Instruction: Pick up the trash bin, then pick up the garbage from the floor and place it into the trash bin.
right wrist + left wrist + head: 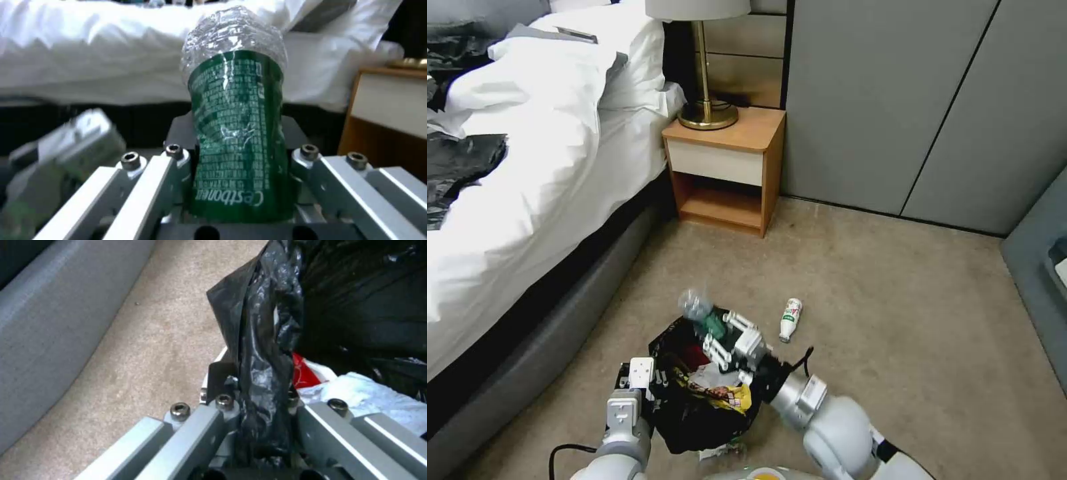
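Note:
The trash bin, lined with a black bag, hangs low in front of me. My left gripper point(639, 381) is shut on its rim, and the left wrist view shows the bag's fold point(262, 340) pinched in that gripper point(262, 390). Inside lie a yellow wrapper point(730, 398), white tissue point(378, 396) and a red packet point(302, 373). My right gripper point(722, 333) is shut on a crumpled clear bottle with a green label point(699, 310), held over the far side of the bin's mouth. In the right wrist view the bottle point(238, 133) sticks out between the fingers point(175, 156). A white bottle point(790, 320) lies on the carpet to the right.
The bed point(527, 167) and its grey base point(547, 333) run along the left. A wooden nightstand point(727, 167) with a brass lamp point(706, 100) stands behind, beside grey wardrobe doors point(927, 100). Grey furniture point(1040, 267) borders the right. Open carpet lies right of the bin.

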Controlling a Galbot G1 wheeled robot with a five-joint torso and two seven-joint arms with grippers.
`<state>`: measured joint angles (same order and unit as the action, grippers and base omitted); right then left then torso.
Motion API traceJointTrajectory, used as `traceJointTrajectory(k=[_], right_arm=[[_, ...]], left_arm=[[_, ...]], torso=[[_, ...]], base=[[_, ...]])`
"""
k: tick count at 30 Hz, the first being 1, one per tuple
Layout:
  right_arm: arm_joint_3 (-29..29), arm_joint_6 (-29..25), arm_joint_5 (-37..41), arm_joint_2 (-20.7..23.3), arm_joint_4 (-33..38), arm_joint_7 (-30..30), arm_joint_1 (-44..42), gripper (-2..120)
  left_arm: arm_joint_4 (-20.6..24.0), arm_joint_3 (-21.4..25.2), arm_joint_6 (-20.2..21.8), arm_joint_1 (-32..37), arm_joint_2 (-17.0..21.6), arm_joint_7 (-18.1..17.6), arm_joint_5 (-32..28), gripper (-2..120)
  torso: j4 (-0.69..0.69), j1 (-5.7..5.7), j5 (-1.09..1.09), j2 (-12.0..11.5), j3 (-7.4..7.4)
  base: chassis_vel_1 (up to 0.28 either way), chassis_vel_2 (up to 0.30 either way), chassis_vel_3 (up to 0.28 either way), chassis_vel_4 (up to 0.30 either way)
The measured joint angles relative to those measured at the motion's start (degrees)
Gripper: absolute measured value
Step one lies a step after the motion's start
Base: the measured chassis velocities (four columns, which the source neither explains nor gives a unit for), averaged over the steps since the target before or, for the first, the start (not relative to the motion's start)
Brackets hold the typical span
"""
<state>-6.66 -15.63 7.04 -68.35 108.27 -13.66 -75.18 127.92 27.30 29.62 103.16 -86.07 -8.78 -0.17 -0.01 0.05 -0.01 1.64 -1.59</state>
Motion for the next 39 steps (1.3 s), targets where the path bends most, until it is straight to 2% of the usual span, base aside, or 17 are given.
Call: traceJointTrajectory(k=[7, 10, 12, 13, 15, 16, 19, 20, 23, 24, 26, 28, 32, 39], right_arm=[[-0.1, -0.4, -0.2, 0.4, -2.2, -1.1, -1.4, 24], [-0.1, -0.3, -0.3, 0.3, -2.8, -1.4, -1.6, 28], [-0.1, -0.2, -0.3, 0.1, -3.1, -1.4, -1.6, 37], [-0.1, -0.2, -0.3, 0.1, -3.1, -1.4, -1.6, 37], [-0.1, 0.0, -0.4, -0.6, -3.4, -1.4, -1.4, 57], [-0.1, 0.0, -0.4, -0.6, -3.4, -1.4, -1.4, 57], [0.0, 0.1, -0.5, -0.8, -3.3, -1.3, -1.2, 72], [0.0, 0.1, -0.5, -0.8, -3.3, -1.3, -1.2, 72], [0.2, 0.3, -0.6, -0.8, -2.8, -1.3, -1.1, 82], [0.3, 0.4, -0.7, -0.8, -2.3, -1.2, -1.0, 90], [0.4, 0.4, -0.7, -0.8, -2.0, -1.1, -0.9, 92], [0.9, 0.8, -0.7, -0.7, -0.4, -0.5, -0.9, 103], [2.0, 1.5, -0.7, -0.8, 2.3, 0.4, -1.0, 110], [5.4, 2.9, -0.6, 0.0, 8.7, 2.5, -2.3, 114]], left_arm=[[0.1, 0.1, 0.0, -0.2, 0.4, 0.0, -0.1, 0], [0.1, 0.1, 0.0, -0.4, 0.5, 0.0, -0.2, 0], [0.1, 0.0, 0.0, -0.5, 0.5, 0.0, -0.2, 0], [0.1, 0.0, 0.0, -0.5, 0.5, 0.0, -0.2, 0], [0.1, -0.5, 0.0, -0.5, 0.3, 0.0, -0.2, 0], [0.1, -0.5, 0.0, -0.5, 0.3, 0.0, -0.2, 0], [0.2, -0.5, 0.0, -0.4, 0.3, 0.0, -0.1, 0], [0.2, -0.5, 0.0, -0.4, 0.3, 0.0, -0.1, 0], [0.3, -0.5, 0.0, -0.4, 0.2, -0.1, 0.0, 0], [0.3, -0.6, 0.0, -0.4, 0.1, -0.1, 0.1, 0], [0.3, -0.6, 0.0, -0.4, 0.1, -0.1, 0.1, 0], [0.2, -0.7, -0.1, -0.4, 0.1, -0.1, 0.2, 0], [-0.7, -0.7, -0.2, -0.8, 0.1, -0.1, 0.2, 0], [-1.2, -0.6, -0.2, -1.6, 0.3, -0.1, 0.0, 0]], torso=[[0.0, 0.0, 0.01, 0.0, 0.0], [0.01, 0.0, 0.01, 0.0, 0.0], [0.01, 0.0, 0.01, 0.0, 0.0], [0.01, 0.0, 0.01, 0.0, 0.0], [0.01, 0.0, 0.01, 0.0, 0.0], [0.01, 0.0, 0.01, 0.0, 0.0], [0.01, 0.0, 0.01, 0.0, 0.0], [0.01, 0.0, 0.01, 0.0, 0.0], [0.01, 0.0, 0.01, 0.0, 0.0], [0.01, 0.0, 0.01, 0.0, 0.0], [0.01, 0.0, 0.01, 0.0, 0.0], [0.01, 0.0, 0.01, 0.0, 0.0], [0.01, 0.0, 0.01, 0.0, 0.0], [0.01, 0.0, 0.01, 0.0, 0.0]], base=[[0.0, 0.0, 0.0, 0.0], [0.0, 0.0, 0.0, 0.0], [0.0, 0.0, 0.0, 0.0], [0.0, 0.0, 0.0, 0.0], [0.0, 0.0, 0.0, 0.0], [0.0, 0.0, 0.0, 0.0], [0.0, 0.0, 0.0, 0.0], [0.0, 0.0, 0.0, 0.0], [0.0, 0.0, 0.0, 0.0], [0.0, 0.0, 0.0, 0.0], [0.0, 0.0, 0.0, 0.0], [0.0, 0.0, 0.0, 0.0], [0.0, 0.0, 0.0, 0.0], [0.0, 0.0, 0.0, 0.0]])
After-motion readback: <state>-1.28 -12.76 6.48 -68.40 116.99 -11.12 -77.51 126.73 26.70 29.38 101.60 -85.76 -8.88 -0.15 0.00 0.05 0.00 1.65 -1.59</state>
